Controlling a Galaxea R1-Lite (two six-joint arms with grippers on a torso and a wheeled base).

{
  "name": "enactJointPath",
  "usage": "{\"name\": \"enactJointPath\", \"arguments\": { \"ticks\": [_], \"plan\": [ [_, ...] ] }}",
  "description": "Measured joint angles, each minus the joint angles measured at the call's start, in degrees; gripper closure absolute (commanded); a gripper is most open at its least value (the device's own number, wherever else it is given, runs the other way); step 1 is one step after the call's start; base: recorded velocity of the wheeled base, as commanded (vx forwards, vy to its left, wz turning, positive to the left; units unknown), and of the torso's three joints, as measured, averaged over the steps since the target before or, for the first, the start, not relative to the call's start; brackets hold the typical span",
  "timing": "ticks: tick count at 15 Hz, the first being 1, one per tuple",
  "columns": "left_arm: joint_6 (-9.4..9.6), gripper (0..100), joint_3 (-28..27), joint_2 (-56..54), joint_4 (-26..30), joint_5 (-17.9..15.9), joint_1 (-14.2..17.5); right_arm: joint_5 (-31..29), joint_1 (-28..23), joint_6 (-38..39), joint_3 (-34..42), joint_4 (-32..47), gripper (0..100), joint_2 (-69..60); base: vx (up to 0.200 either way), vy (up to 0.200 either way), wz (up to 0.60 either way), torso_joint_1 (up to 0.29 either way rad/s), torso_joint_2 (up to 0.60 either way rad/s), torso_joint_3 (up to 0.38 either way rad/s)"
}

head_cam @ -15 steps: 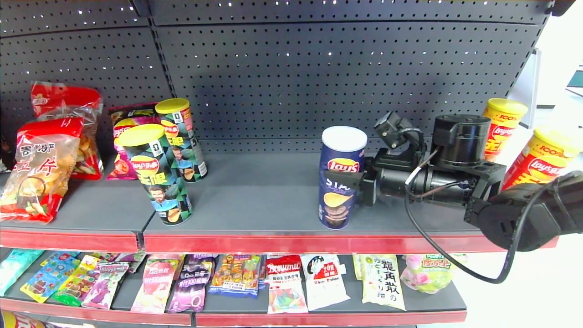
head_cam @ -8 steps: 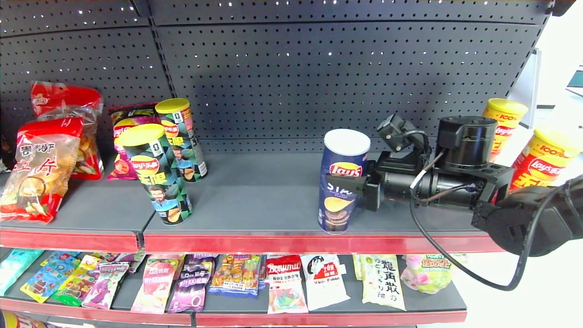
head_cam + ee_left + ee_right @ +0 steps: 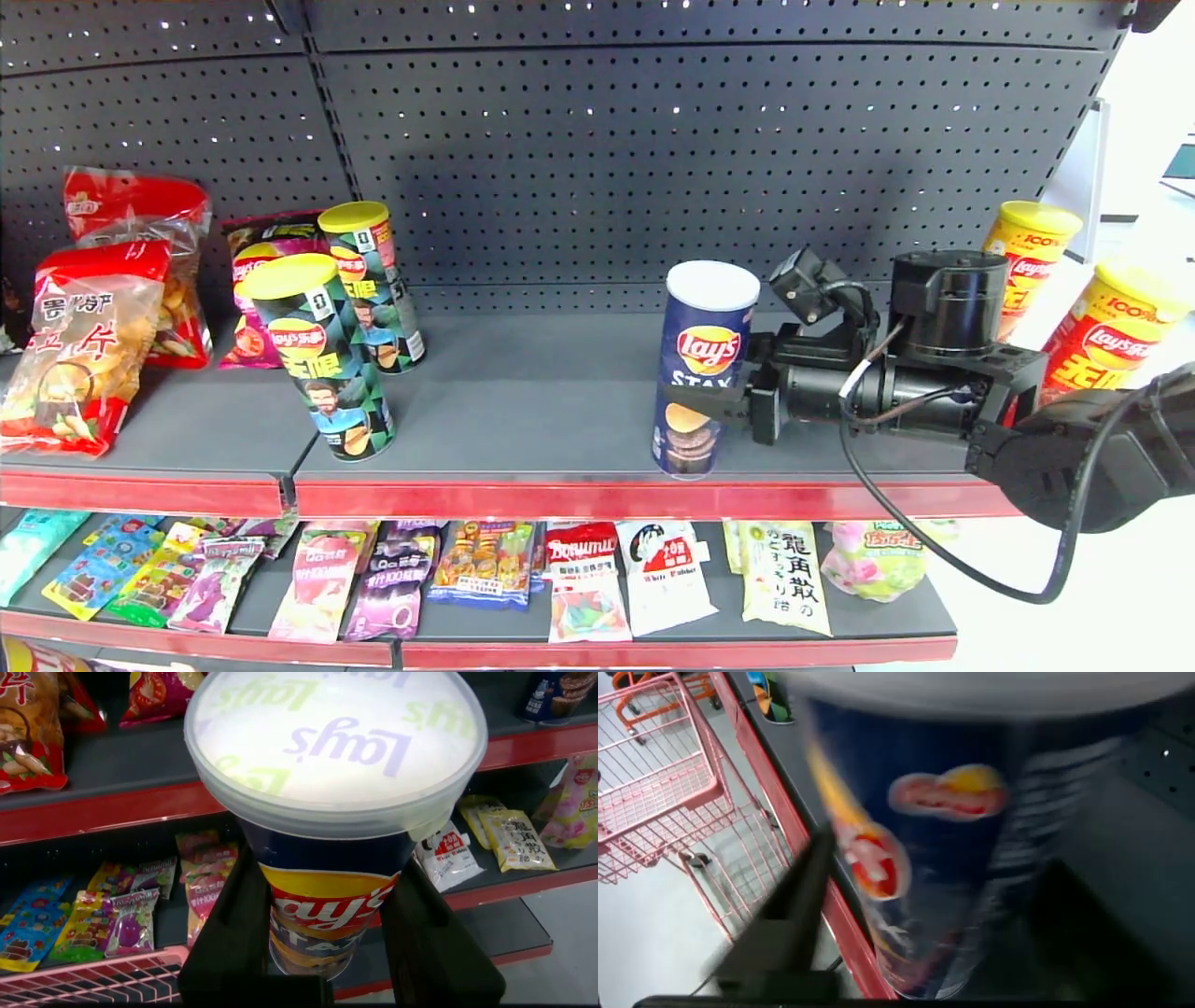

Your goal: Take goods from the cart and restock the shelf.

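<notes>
A blue chip can (image 3: 705,355) with a white lid stands near the front edge of the grey shelf (image 3: 541,401), its top leaning slightly right. My right gripper (image 3: 695,401) comes in from the right and is opening around this can's lower half. In the right wrist view the can (image 3: 943,840) sits between the two dark fingers (image 3: 785,924). My left gripper (image 3: 332,933) is shut on a second blue chip can (image 3: 336,756), held upright below and in front of the shelves, above the pink cart (image 3: 84,985).
Two green cans with yellow lids (image 3: 317,355) stand at mid-left, with snack bags (image 3: 84,345) further left. Red-and-yellow cans (image 3: 1120,327) stand behind my right arm. The lower shelf holds several packets (image 3: 579,579). The pink cart (image 3: 663,784) stands on the floor in front.
My right gripper has opened wider around the blue can. The can has come down a little towards the shelf's front edge and now leans.
</notes>
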Motion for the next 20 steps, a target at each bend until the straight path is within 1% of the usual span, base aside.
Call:
{"name": "enactJointPath", "arguments": {
  "ticks": [4, 7, 10, 12, 13, 15, 17, 19, 20],
  "plan": [
    [0.0, 100, 0.0, -0.09, 0.0, 0.0, 0.0, -0.15, 0.1, 0.2, -0.33, -0.38, 0, -0.09, 0.0, 0.0, 0.0, 0.0, 0.0, 0.0],
    [-0.02, 100, 0.0, -0.11, 0.02, -0.13, 0.0, -0.85, -0.78, 0.24, 1.88, -0.44, 0, -2.23, 0.0, 0.0, 0.0, 0.0, 0.0, 0.0],
    [0.0, 100, 0.0, -0.09, 0.02, -0.4, -0.05, -3.21, -2.24, 0.49, 8.81, -0.44, 0, -7.74, 0.0, 0.0, 0.0, 0.0, 0.0, 0.0],
    [-0.09, 100, 0.0, -0.01, 0.02, -1.87, -0.1, -4.69, -3.21, 0.72, 13.84, -0.46, 0, -12.9, 0.0, 0.0, 0.0, 0.0, 0.0, 0.0],
    [-0.09, 100, 0.0, 0.0, 0.02, -2.08, -0.1, -5.67, -3.75, 0.79, 16.01, -0.46, 0, -15.65, 0.0, 0.0, 0.0, 0.0, 0.0, 0.0],
    [-0.43, 100, -0.74, 0.18, -0.15, -2.18, -0.1, -9.47, -4.53, 0.82, 19.85, -0.2, 0, -21.36, 0.0, 0.0, 0.0, 0.0, 0.0, 0.0],
    [-0.44, 100, -1.88, 0.4, -0.06, -2.18, -0.1, -15.51, -5.38, 0.83, 24.75, 0.11, 0, -29.71, 0.0, 0.0, 0.0, 0.0, 0.0, 0.0],
    [-0.43, 100, -3.22, 0.74, 0.02, -2.27, -0.07, -20.53, -8.11, 0.83, 30.98, 1.62, 0, -40.13, 0.0, 0.0, 0.0, 0.0, 0.0, 0.0],
    [-0.44, 100, -4.19, 0.93, -0.15, -2.27, -0.11, -22.17, -10.37, 0.82, 33.4, 4.3, 0, -46.19, 0.0, 0.0, 0.0, 0.0, 0.0, 0.0]
  ]
}}
